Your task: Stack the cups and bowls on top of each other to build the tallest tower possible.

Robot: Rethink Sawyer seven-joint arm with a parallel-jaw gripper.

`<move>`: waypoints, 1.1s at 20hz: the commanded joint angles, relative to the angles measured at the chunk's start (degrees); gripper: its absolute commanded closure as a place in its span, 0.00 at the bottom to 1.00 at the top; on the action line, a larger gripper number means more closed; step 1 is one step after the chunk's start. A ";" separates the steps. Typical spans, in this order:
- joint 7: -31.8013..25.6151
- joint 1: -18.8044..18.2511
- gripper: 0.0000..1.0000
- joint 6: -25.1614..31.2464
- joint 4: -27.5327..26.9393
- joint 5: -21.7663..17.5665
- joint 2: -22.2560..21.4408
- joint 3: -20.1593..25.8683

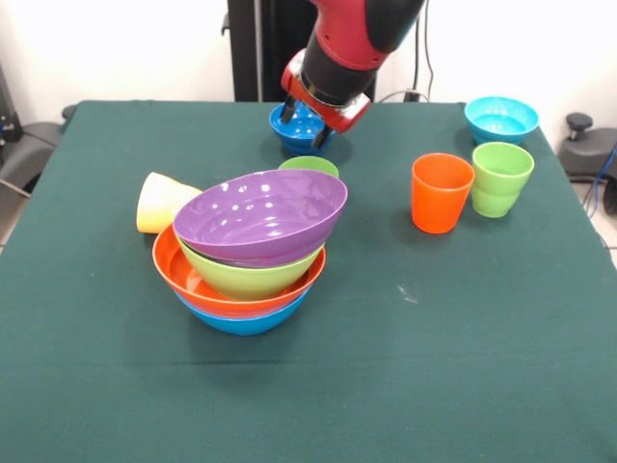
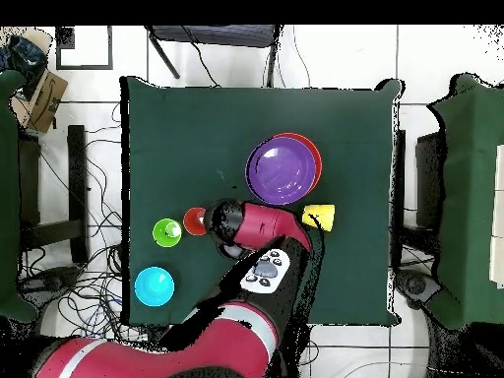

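Dark green cloth table, white tile floor w/ cables around. Tower: glossy plastic bowls nested, blue lowest, then orange, lime, purple tilted on top. Red/black gripper over small dark blue bowl at far edge; jaws open.

Glossy red-and-black arm

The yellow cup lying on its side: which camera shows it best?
The front view. There the yellow cup lies tipped behind the tower of bowls, its side and mouth end plain, its base hidden by the purple bowl. The overhead view shows only a small yellow patch beside the tower, close to the arm.
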 commanded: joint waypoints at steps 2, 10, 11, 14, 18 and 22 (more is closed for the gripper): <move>11.61 1.58 0.00 -3.27 3.94 1.85 1.26 4.55; 13.86 2.88 0.00 -4.58 5.16 3.87 2.27 5.31; 13.85 2.85 0.00 -4.85 4.84 4.08 2.68 5.45; 13.32 2.38 0.00 -6.10 3.99 4.69 3.95 6.15; 13.24 2.25 0.00 -7.97 3.31 6.14 5.67 6.75; 12.53 2.23 0.00 -8.72 3.16 7.12 6.43 6.90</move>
